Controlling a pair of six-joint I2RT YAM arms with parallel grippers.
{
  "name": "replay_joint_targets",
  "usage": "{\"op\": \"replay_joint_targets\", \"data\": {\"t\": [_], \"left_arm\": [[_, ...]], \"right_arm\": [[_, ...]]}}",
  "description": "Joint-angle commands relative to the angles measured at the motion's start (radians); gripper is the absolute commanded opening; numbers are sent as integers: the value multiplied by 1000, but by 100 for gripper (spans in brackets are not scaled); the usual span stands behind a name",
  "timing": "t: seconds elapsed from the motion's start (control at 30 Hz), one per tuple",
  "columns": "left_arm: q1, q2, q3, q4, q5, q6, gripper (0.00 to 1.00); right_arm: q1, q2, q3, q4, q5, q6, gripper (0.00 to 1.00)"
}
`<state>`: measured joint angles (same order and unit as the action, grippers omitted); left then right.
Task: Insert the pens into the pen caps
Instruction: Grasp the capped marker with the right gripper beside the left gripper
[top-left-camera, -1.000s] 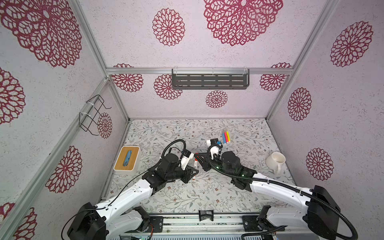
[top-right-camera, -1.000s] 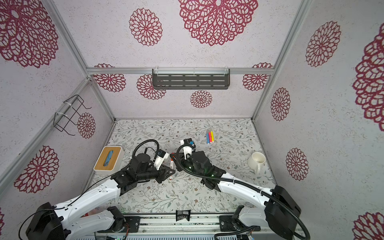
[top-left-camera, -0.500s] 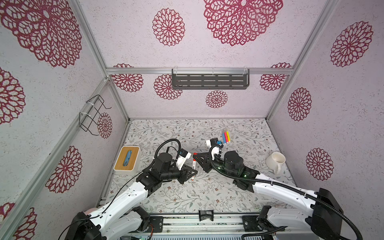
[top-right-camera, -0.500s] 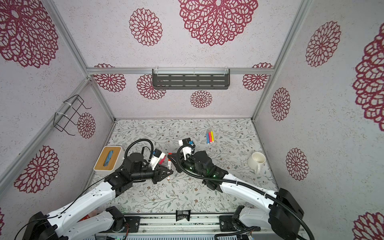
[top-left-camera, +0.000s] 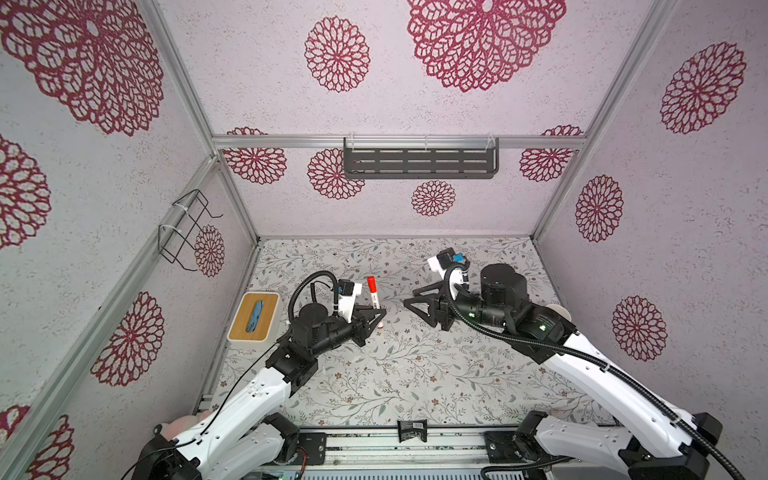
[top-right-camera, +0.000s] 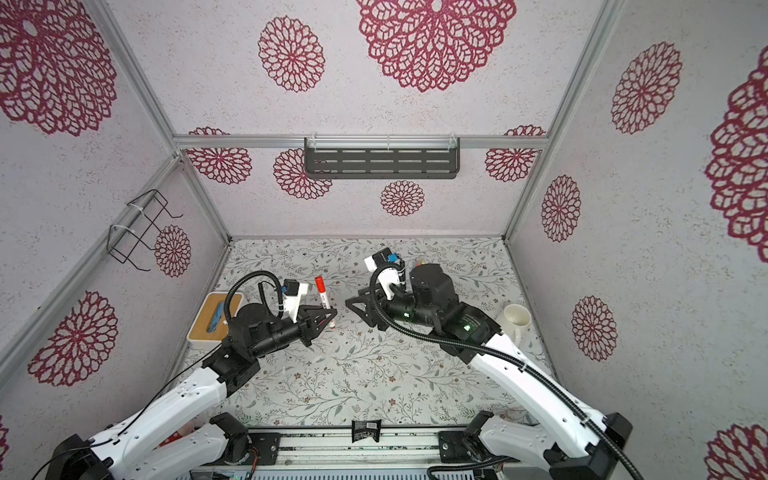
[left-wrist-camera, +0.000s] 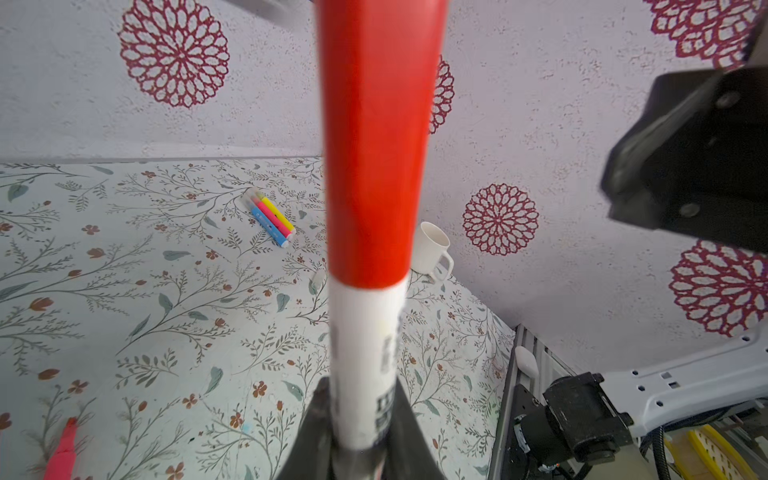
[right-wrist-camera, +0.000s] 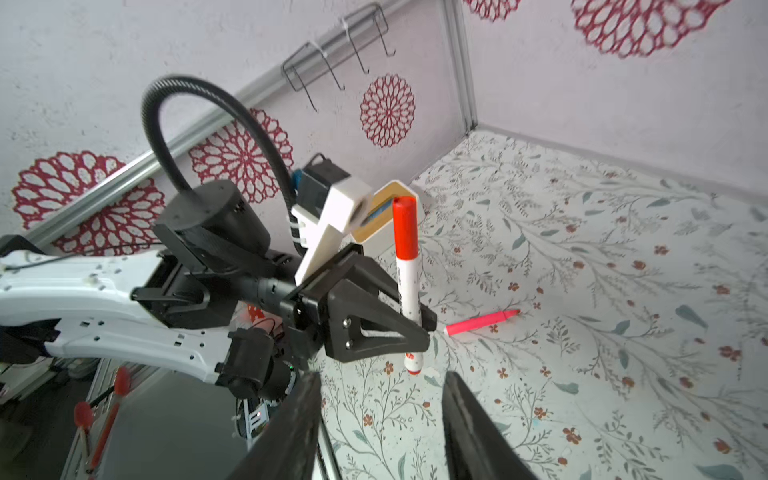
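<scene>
The white-barrelled pen (right-wrist-camera: 407, 270) is standing almost upright in the left gripper (right-wrist-camera: 424, 328), whose fingers (right-wrist-camera: 336, 328) are clamping together on the lower part of its barrel. Its red cap (right-wrist-camera: 404, 226) is pointing up and its short red end is hanging well above the worktop (right-wrist-camera: 582, 249). It is looking light, stiff and slick: a round plastic tube that would probably be swivelling in a narrow pinch if pushed off-axis. The white mid-barrel is therefore seeming the best place to be holding it, leaving the cap end free for a straight push along its length. The cap is appearing fully seated, as far as I am judging.

The left arm is reaching in high, wrist level, fingers aiming toward the middle. The right arm is reaching in opposite it, and the right gripper (top-left-camera: 409, 301) is facing the pen across a gap, its fingers standing apart with nothing between them.

A pink pen (right-wrist-camera: 482, 322) is lying flat on the worktop just beyond the left gripper, its pointed tip looking bare. Being thin and low, it is likely calling for a pinch across mid-barrel. Three more pens (left-wrist-camera: 270, 216), blue, pink and yellow, are lying side by side, touching, toward the back, near a white mug (left-wrist-camera: 432, 249). The clear caps are proving too small to pick out with certainty
</scene>
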<state>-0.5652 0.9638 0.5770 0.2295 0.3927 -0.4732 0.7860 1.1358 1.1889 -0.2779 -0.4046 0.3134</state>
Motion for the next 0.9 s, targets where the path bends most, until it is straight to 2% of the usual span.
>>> {"op": "replay_joint_targets", "data": {"t": [0.0,0.17,0.87], "left_arm": [[-13,-16,-2,50,-6,-6,0],[-31,-17,-5,56,-25,-8,0],[-52,9,12,59,-7,-7,0]], "right_arm": [[1,38,-17,43,-50,-13,49],[2,110,0,172,-151,51,48],[2,249,38,278,-177,67,40]]}}
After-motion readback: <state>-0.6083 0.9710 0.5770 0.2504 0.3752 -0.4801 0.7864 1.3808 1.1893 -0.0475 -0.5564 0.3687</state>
